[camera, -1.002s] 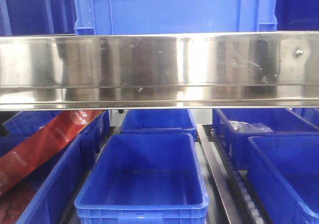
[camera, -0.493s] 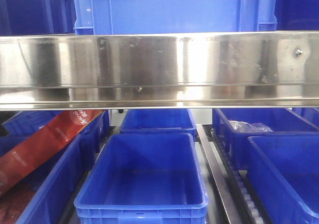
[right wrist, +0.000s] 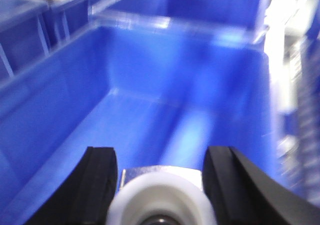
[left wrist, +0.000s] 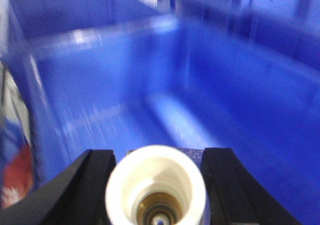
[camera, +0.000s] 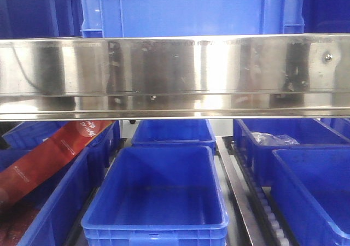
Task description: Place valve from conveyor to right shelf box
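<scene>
Grips a white valve (left wrist: 155, 182) in the left gripper (left wrist: 159, 157), with black fingers (left wrist: 92, 185) pressed to either side and a brass core showing in its open end. Hangs above a blurred blue box (left wrist: 235, 100) that spreads ahead of and beneath those fingertips. Clamps a second white valve (right wrist: 161, 197) the same way between the right gripper (right wrist: 160, 157) fingers (right wrist: 100, 177), over another blue box (right wrist: 65, 100). Shows, from the front view, a steel shelf rail (camera: 175, 74) above rows of blue bins (camera: 156, 224).
</scene>
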